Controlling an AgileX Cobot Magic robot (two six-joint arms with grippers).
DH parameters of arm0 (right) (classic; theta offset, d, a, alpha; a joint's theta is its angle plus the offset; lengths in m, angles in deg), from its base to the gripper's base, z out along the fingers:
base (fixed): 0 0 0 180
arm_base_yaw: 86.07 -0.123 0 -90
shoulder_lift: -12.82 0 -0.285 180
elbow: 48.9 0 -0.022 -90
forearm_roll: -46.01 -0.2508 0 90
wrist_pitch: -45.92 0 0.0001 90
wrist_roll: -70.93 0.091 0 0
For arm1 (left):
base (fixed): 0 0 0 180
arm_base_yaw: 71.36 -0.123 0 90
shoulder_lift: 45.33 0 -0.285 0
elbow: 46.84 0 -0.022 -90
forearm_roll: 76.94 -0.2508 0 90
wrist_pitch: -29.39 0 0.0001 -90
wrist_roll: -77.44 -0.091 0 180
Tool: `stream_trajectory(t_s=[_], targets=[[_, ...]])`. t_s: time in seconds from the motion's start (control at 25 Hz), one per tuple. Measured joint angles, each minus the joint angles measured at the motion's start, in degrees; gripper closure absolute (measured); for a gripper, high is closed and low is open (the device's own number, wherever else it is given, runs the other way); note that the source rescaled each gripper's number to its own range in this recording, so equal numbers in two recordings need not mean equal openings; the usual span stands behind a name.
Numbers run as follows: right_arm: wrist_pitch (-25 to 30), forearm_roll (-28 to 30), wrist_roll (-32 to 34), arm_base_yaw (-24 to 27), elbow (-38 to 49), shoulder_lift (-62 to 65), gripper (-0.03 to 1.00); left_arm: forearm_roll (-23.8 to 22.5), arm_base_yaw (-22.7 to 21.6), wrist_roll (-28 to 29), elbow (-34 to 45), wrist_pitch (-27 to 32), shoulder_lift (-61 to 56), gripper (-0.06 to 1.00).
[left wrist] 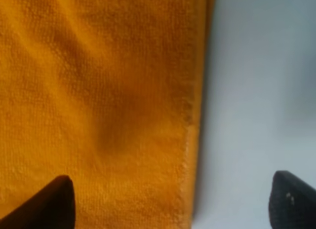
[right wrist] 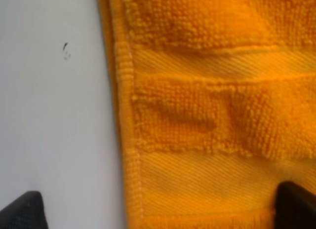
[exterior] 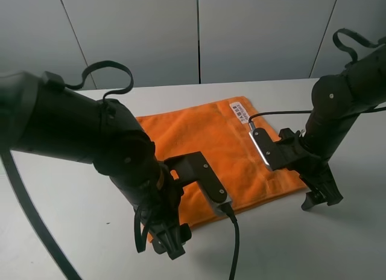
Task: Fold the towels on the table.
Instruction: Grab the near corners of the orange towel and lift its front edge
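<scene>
We hold left gripper (left wrist: 170,199) and right gripper (right wrist: 158,204) wide, straddling towel (exterior: 205,141) edges at 7 and 4 o'clock.

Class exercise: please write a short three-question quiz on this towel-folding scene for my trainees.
1. True or false: the right hand is shut on the bright orange terry-cloth towel.
2. In the high view, where is the towel's small white printed label? A) near its far right corner B) near its near left corner C) in its middle
3. Fill in: the left hand straddles the towel's edge, one fingertip over the towel, the other over the ____.
Key: 1 false, it is open; 2 A; 3 the plain white matte table.
</scene>
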Motion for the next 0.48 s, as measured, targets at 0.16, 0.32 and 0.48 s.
stream_trajectory(t_s=[0.16,0.32,0.48], targets=[[0.0,0.0,0.0,0.0,-0.1,-0.1,-0.03,-1.3,0.1,2.6,0.2,-0.1,1.3,-0.06],[0.0,0.0,0.0,0.0,-0.1,-0.1,-0.03,-2.5,0.1,3.8,0.5,-0.3,2.6,-0.06],[0.0,0.0,0.0,0.0,-0.1,-0.1,-0.03,-3.7,1.0,4.0,0.5,-0.6,3.2,-0.06]])
